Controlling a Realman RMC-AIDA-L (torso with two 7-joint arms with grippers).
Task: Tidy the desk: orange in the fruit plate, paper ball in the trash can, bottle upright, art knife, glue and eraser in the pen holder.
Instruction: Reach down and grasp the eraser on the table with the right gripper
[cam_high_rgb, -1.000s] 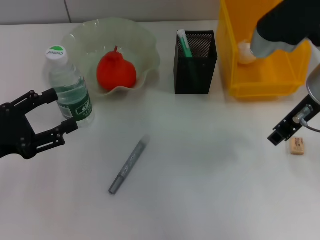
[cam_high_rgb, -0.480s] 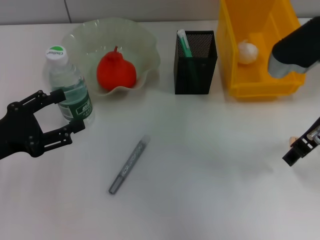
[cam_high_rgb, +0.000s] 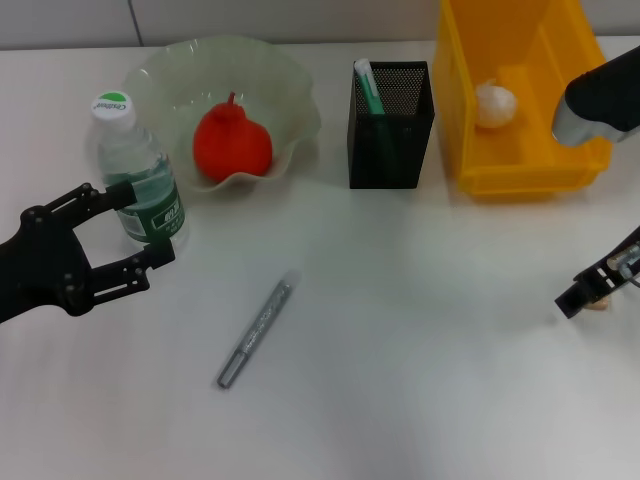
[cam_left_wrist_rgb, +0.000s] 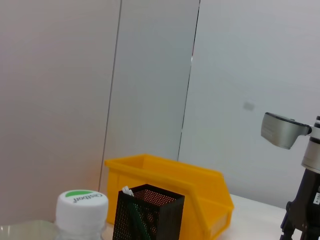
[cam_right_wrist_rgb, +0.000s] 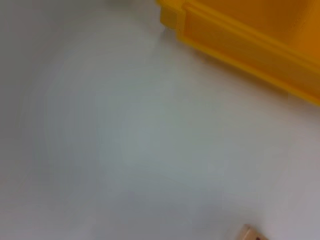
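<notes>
one bottle, one fruit plate, one pen holder, one yellow bin, one art knife, one eraser

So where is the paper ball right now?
In the head view the paper ball lies inside the yellow bin at the far right of the table, just right of the black mesh pen holder.
</notes>
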